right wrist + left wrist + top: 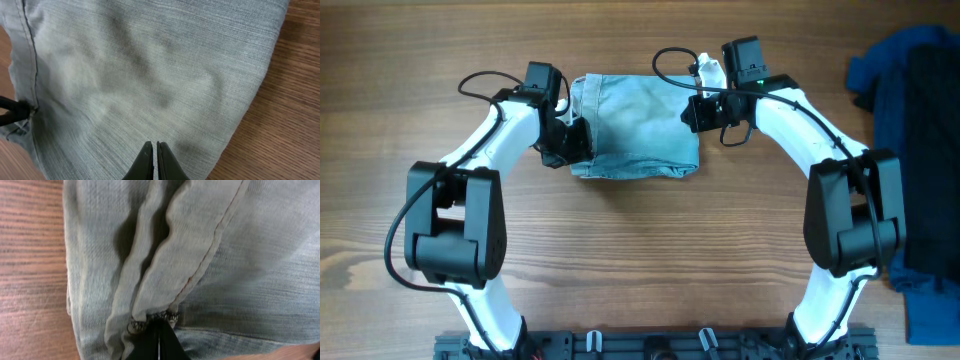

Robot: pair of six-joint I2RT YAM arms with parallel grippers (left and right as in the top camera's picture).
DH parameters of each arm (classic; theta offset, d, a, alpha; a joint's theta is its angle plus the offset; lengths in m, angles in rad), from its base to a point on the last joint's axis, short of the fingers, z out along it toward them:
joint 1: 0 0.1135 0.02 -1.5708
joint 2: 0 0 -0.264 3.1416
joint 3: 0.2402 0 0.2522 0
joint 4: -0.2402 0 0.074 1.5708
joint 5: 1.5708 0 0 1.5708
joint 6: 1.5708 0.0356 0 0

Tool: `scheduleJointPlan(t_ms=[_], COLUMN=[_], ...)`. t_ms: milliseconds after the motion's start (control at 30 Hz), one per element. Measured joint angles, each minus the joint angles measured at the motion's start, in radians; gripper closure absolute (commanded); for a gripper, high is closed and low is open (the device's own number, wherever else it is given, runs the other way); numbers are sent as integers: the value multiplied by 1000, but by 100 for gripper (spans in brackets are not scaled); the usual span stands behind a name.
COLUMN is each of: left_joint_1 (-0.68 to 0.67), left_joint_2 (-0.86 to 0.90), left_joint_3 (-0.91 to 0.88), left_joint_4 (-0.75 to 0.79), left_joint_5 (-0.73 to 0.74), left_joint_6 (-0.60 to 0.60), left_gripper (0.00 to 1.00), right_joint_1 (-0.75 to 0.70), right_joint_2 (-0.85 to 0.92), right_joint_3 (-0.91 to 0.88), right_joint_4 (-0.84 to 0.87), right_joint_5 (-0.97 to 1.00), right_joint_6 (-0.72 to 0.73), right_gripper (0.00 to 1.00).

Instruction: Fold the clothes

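Observation:
The clothes [635, 125], light blue denim shorts, lie folded into a compact rectangle at the back middle of the wooden table. My left gripper [570, 140] is at their left edge. In the left wrist view its black fingers [157, 332] are shut on a frayed hem where ridges of denim [165, 255] bunch toward the tips. My right gripper [702, 110] is at the shorts' right edge. In the right wrist view it [156, 146] hovers shut over flat denim [150, 65], with nothing between its fingers.
A pile of dark navy and black garments [910, 120] covers the table's right side. A black rail [650, 345] runs along the front edge between the arm bases. Bare wood [640, 250] lies in front of the shorts.

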Motion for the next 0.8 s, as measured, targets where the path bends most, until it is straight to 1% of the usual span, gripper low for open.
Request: scheduleJointPlan(t_ms=[167,200,267,300,333,367,400,433,500,533,600,800], left_joint_1=[0,0,-1,-1,-2,-2,-2,-2,-2,-3,-8,-19], left_joint_2=[-39,-60,-125,-136,-203,-230,-245,-250,-237,-223,-171,30], left_joint_3=[28,36,54,55,82,89,94,104,110,110,110,109], left_joint_4=[-46,-34,49,68,151,202,258,309,391,415,475,603], left_joint_5=[23,27,29,30,29,23,19,12,3,0,-5,-10], left_joint_6=[-7,-8,-11,-13,-15,-14,-15,-15,-16,-18,-18,-23], left_gripper=[96,93,87,86,86,87,90,91,91,92,92,95], right_joint_1=[-3,-6,-16,-34,-48,-61,-80,-103,-154,-173,-219,-292], right_joint_2=[0,0,0,0,0,0,0,0,0,0,0,0], right_joint_3=[0,0,0,0,0,0,0,0,0,0,0,0], right_joint_4=[-6,-6,-6,-6,-5,-6,-6,-6,-6,-6,-6,-11], right_joint_5=[11,11,12,14,15,14,17,19,22,23,26,86], right_joint_6=[0,2,14,34,45,51,59,67,73,74,79,86], right_gripper=[95,95,95,88,79,66,48,40,30,22,0,0])
